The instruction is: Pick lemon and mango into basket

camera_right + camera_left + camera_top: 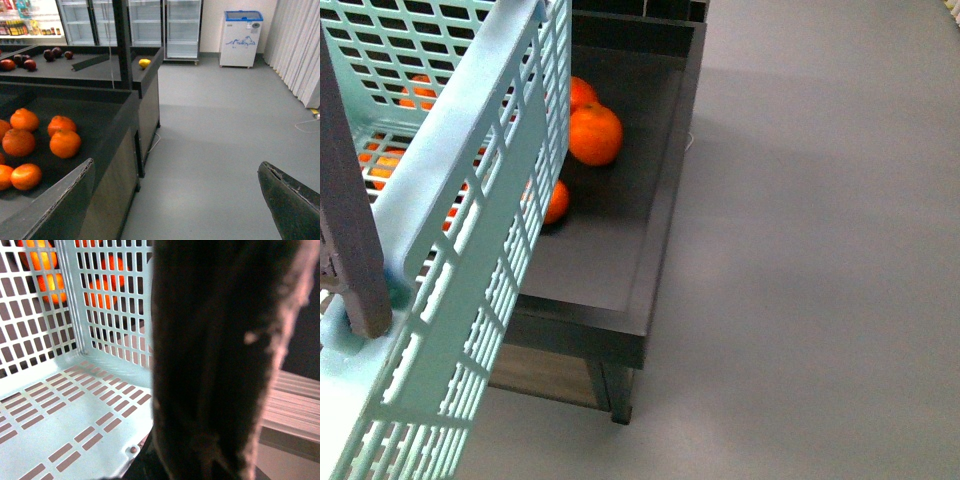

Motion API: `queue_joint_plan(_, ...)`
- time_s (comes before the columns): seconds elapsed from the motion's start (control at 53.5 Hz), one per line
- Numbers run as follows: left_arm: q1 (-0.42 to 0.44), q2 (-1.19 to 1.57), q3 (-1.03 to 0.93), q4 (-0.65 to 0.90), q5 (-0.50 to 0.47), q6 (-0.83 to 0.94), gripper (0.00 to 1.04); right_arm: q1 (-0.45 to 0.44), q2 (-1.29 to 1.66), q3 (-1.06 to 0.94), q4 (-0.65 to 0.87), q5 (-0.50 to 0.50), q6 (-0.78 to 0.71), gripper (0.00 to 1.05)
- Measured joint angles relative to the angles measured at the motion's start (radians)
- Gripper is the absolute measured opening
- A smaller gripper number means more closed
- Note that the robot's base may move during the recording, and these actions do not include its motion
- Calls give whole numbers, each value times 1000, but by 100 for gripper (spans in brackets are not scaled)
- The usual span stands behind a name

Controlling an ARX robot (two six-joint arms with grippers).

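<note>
The basket (pixel 450 170) is pale blue-green, its walls and floor a grid of slots, and its handle (pixel 345 200) is dull brown. The oranges (pixel 595 133) are bright orange on a black shelf (pixel 620 250). The floor (pixel 820 250) is plain grey.

No text, number or brand is legible. The white chest freezer with blue lid (pixel 241 39), far right, bears an unreadable blue graphic. Labels on the far-left shelved bottles (pixel 19 29) are too small.

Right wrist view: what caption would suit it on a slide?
Open right end effector hovering beside a dark produce stand of oranges, a lone yellow fruit on the farther stand.
</note>
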Motion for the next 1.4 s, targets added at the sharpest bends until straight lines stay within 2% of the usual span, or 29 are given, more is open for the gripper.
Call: queue_joint_plan(1.403, 0, 0, -2, 0, 0, 0, 5, 0, 0, 0, 0, 1, 0, 96)
